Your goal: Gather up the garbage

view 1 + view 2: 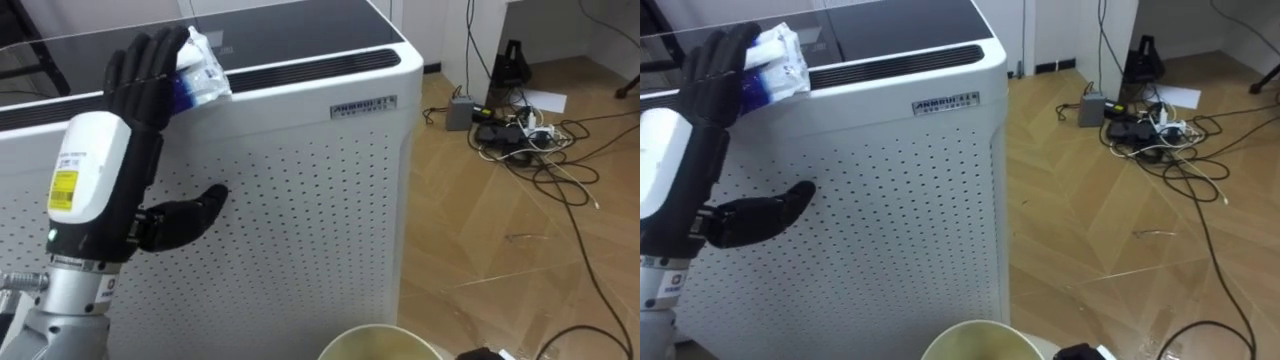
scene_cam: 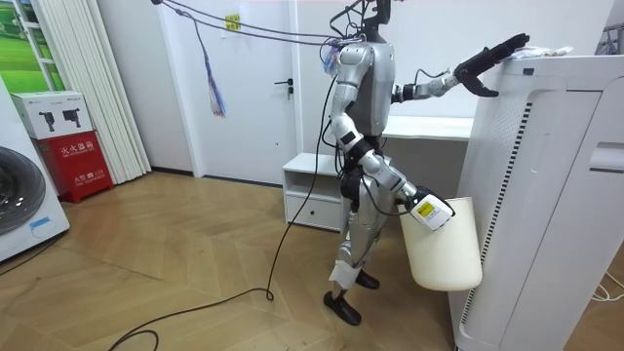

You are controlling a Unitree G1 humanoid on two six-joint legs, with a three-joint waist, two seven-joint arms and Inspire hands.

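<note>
A crumpled white and blue wrapper [image 1: 205, 70] lies on the top front edge of a tall white perforated appliance [image 1: 300, 190]. My left hand [image 1: 140, 80] is raised against the appliance, open, its straight fingers lying over the wrapper's left side and the thumb spread out lower down. In the room view the left hand [image 2: 492, 54] reaches onto the appliance's top beside the wrapper [image 2: 544, 51]. My right hand [image 2: 421, 207] is low at the rim of a cream bin [image 2: 444, 244], which hangs clear of the floor. The bin's rim [image 1: 380, 342] shows below.
I stand close to the appliance's front corner on a wooden floor. To the right lie a tangle of cables and a power strip [image 1: 510, 135]. Behind me are a low white cabinet [image 2: 312, 190] and a door; a red box [image 2: 73, 161] stands far off.
</note>
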